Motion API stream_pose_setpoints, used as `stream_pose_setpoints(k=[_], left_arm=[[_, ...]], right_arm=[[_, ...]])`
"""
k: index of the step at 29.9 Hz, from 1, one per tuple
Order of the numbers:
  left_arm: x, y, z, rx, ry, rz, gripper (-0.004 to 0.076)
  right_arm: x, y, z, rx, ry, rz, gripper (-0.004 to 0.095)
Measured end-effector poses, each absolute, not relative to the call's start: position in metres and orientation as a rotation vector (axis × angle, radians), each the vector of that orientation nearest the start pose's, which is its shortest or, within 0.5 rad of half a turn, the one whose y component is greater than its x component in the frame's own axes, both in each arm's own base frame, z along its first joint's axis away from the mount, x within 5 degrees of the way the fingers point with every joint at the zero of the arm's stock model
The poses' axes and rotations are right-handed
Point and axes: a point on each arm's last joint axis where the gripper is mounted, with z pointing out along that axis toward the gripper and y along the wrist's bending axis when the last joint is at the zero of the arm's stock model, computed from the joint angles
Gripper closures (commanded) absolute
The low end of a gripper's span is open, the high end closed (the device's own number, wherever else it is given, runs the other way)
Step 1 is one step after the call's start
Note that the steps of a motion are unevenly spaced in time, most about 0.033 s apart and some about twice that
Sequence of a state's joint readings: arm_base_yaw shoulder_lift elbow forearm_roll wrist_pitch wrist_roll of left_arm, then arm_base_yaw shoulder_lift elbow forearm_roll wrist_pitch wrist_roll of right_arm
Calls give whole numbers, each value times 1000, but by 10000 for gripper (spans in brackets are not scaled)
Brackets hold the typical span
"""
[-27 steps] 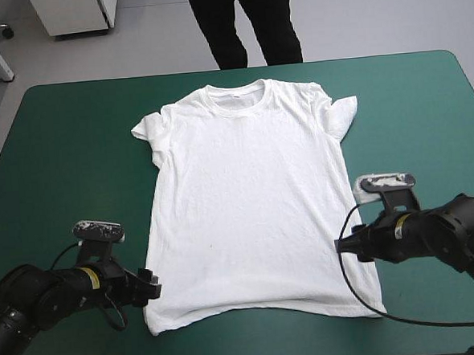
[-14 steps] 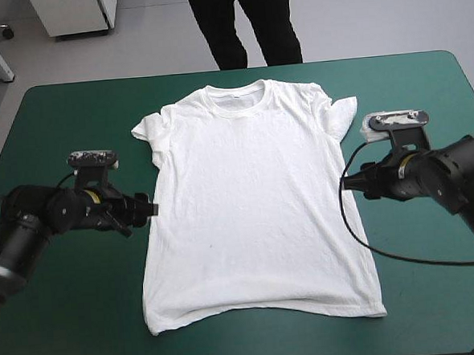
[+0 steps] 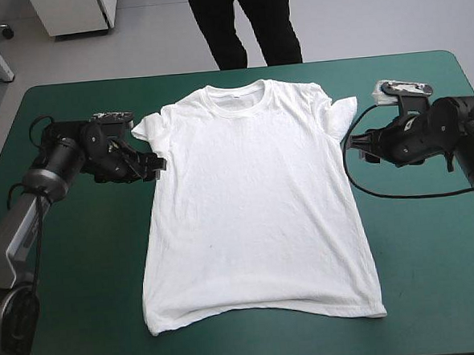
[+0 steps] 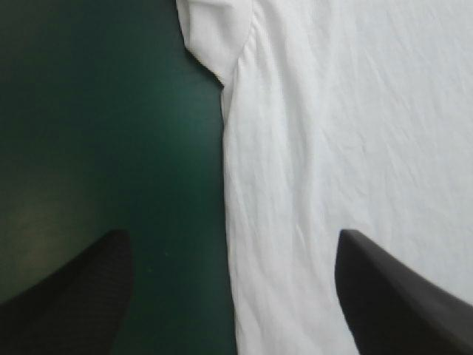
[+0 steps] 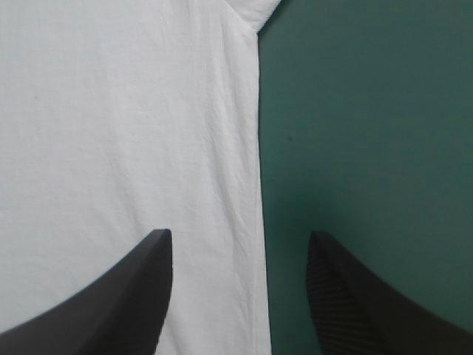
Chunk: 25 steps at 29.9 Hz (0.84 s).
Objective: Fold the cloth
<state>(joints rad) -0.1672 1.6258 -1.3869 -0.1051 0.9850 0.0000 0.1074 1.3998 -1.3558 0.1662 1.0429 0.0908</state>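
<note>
hem of the white t-shirt (image 3: 255, 208) lies nearest, the shirt spread flat on the teal-green cover (image 3: 66, 276). farther on, the left gripper (image 3: 157, 164) and right gripper (image 3: 355, 140) stand, the left wide open and the right half open, over its side edges near the sleeves, holding nothing. collar lies farthest.

high: above-behind, forward-down | wrists: close, downward | shared: T-shirt (image 3: 255, 208) edges
</note>
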Motion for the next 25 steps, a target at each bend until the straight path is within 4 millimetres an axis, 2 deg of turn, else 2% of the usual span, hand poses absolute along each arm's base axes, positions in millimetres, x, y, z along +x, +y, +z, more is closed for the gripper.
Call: stream_pose_setpoints(k=[6, 11, 15, 18, 20, 25], left_arm=[[361, -69, 276, 179, 2782, -185, 178], [373, -72, 243, 180, 2860, -191, 178], [380, -74, 226, 189, 2891, -187, 199], [383, -79, 217, 214, 2905, -179, 269], [384, -82, 215, 254, 2910, -147, 360], [385, -93, 213, 328, 2897, -115, 687]], right_arm=[[287, 44, 365, 29, 2574, 297, 399], [287, 44, 365, 26, 2574, 297, 400], [287, 45, 365, 27, 2574, 300, 399], [287, 45, 365, 27, 2574, 302, 399], [287, 45, 365, 27, 2574, 304, 399], [287, 45, 365, 28, 2574, 306, 399]])
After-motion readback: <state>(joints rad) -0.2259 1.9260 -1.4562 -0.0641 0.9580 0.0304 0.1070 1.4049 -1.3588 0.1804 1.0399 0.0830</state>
